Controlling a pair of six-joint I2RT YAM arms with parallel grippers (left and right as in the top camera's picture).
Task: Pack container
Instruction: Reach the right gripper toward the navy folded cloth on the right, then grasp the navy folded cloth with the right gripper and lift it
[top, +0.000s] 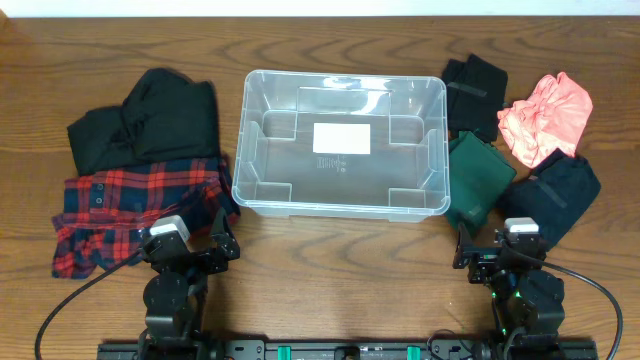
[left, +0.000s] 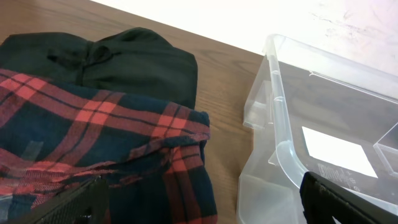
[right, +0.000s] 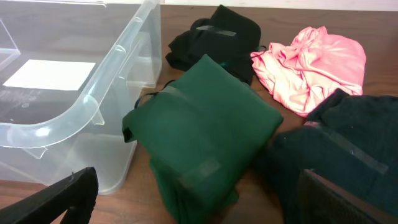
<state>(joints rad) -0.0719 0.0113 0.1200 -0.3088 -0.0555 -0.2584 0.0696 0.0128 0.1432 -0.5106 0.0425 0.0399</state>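
Note:
The clear plastic container (top: 262, 196) stands in the middle of the table with nothing inside but a white label (top: 341, 138) on its base. It also shows in the left wrist view (left: 283, 155) and in the right wrist view (right: 93, 93). My left gripper (top: 222, 238) is open and empty near the front left, over the edge of a red plaid shirt (top: 130, 200). My right gripper (top: 470, 250) is open and empty near the front right, just short of a folded green garment (right: 199, 143).
A black garment (top: 150, 120) lies behind the plaid shirt at left. At right lie a black garment (top: 475, 90), a pink garment (top: 545, 115) and a dark navy garment (top: 555, 195). The table is brown wood.

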